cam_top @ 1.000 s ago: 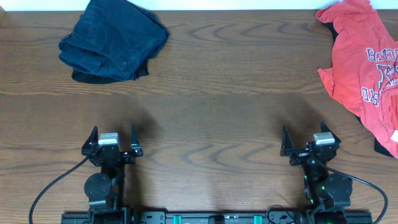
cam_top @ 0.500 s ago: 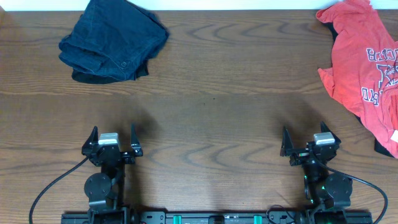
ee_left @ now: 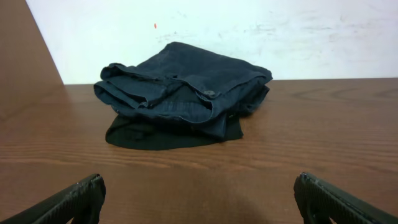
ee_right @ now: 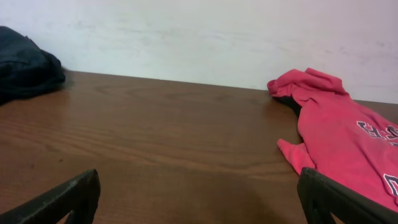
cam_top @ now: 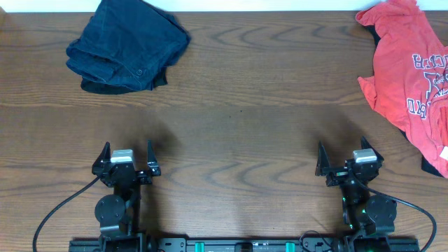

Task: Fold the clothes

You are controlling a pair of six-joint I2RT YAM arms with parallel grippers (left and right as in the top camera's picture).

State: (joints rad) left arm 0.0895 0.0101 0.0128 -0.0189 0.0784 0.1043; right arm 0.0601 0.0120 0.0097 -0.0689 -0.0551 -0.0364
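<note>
Dark navy shorts [cam_top: 129, 45] lie bunched at the table's far left, over a flat black piece; they also show in the left wrist view [ee_left: 183, 93]. A red-orange T-shirt [cam_top: 413, 73] with printed lettering lies crumpled at the far right, partly off frame, and shows in the right wrist view [ee_right: 339, 146]. My left gripper [cam_top: 126, 157] is open and empty near the front edge, well short of the shorts [ee_left: 199, 202]. My right gripper [cam_top: 348, 157] is open and empty at the front right, left of the T-shirt [ee_right: 199, 199].
The brown wooden table [cam_top: 245, 112] spans the view. A white wall [ee_left: 249, 31] stands behind its far edge. A dark cloth edge [cam_top: 428, 166] shows under the T-shirt's lower end. Cables run from both arm bases at the front.
</note>
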